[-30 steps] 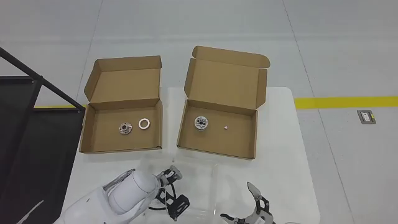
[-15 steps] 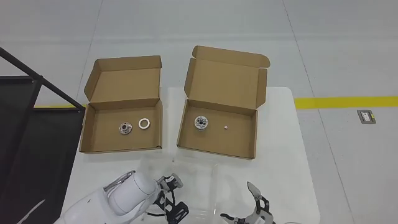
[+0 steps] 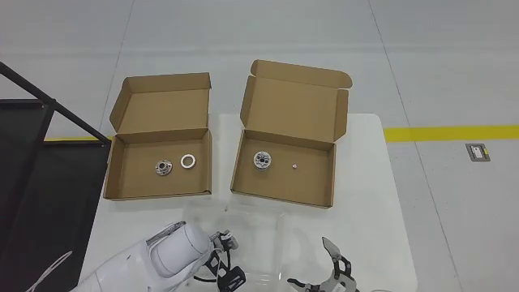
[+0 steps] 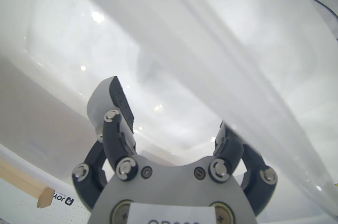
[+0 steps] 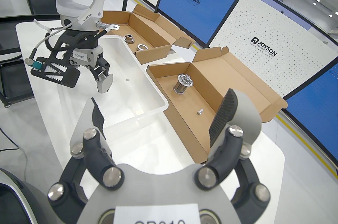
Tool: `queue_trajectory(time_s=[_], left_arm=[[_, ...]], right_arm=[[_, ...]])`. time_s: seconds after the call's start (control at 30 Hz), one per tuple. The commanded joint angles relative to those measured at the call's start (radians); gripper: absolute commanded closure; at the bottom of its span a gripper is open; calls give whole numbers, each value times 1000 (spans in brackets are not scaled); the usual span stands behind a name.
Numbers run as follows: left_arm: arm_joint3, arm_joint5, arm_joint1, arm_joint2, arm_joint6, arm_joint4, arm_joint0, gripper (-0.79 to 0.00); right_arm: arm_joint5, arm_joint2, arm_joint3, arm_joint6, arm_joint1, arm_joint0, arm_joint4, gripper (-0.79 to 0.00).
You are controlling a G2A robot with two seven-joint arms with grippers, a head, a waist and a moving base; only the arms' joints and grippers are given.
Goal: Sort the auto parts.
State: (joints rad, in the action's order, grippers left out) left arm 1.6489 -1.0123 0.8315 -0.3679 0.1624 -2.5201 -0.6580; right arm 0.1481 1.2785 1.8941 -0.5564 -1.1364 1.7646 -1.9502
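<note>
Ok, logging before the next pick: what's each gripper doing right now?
Left gripper: open, holding nothing.
Right gripper: open, holding nothing.

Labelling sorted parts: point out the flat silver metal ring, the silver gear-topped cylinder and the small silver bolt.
flat silver metal ring (image 5: 142,49), right wrist view, near side of its band.
silver gear-topped cylinder (image 5: 184,79), right wrist view, toothed top face.
small silver bolt (image 5: 200,111), right wrist view, its head.
</note>
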Motion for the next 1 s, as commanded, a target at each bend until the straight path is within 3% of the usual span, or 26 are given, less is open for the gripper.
queue_trajectory(time_s=[0.0, 0.3, 0.43, 0.53, 0.7, 0.97], left_arm=[[-7, 0, 5, 9, 1, 1, 8, -711], [-7, 0, 12, 53, 41, -33, 40, -631], [-2, 0, 9, 66, 69, -59, 50, -520], [1, 0, 6, 74, 90, -79, 57, -391], [6, 0, 4, 84, 113, -109, 64, -317], [6, 17, -1, 94, 167, -150, 71, -329]], right_arm=[[0, 0, 0, 0, 0, 0, 0, -785], [0, 0, 0, 0, 0, 0, 0, -785], [0, 0, 0, 0, 0, 0, 0, -785], [0, 0, 0, 0, 0, 0, 0, -785], [0, 0, 0, 0, 0, 0, 0, -785], [0, 0, 0, 0, 0, 0, 0, -785]])
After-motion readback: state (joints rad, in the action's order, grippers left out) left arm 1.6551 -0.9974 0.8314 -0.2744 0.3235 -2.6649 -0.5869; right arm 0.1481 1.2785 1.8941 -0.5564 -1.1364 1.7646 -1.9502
